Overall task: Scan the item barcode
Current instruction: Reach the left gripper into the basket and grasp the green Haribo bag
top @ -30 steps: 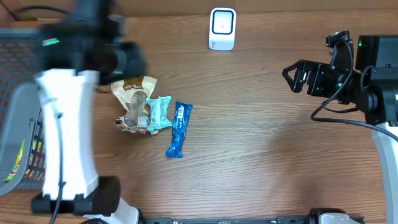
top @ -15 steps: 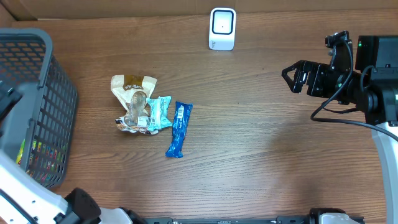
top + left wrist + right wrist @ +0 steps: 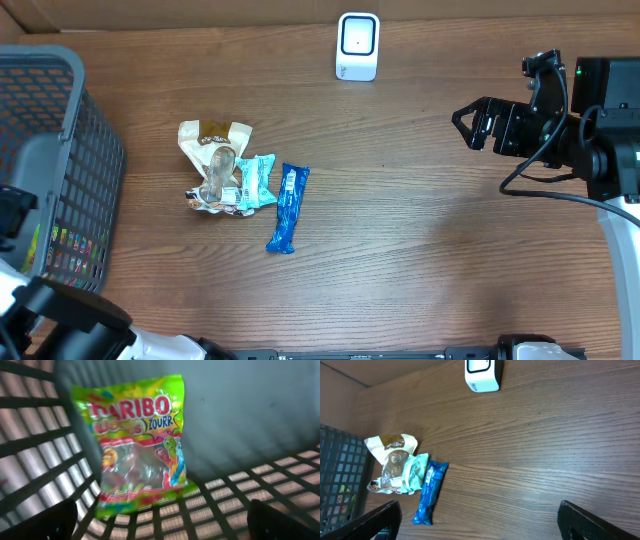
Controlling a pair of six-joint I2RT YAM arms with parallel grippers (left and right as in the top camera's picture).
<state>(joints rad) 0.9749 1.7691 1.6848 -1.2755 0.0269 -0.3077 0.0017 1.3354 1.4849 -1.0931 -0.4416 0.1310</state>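
Hands first. Left hand (image 3: pixel 160 512) sits high over basket (image 3: pixel 98 175) floor at left edge of overhead frame, fingers spread wide with nothing between them. Haribo bag (image 3: pixel 140 445) lies in basket well below fingertips, free of grip. Right hand (image 3: pixel 470 125) at right of frame above bench (image 3: pixel 420 250), fully spread, empty. Left of centre: blue bar (image 3: pixel 288 208), teal packet (image 3: pixel 258 182) just beside it, overlapping brown pouch (image 3: pixel 212 150). Scanner (image 3: pixel 358 46) at upper middle, well apart from pile.

gummy bag (image 3: pixel 137 445) in basket (image 3: pixel 100 170) | snack packs (image 3: pixel 250 182) right of basket | scanner (image 3: pixel 357 45) behind packs
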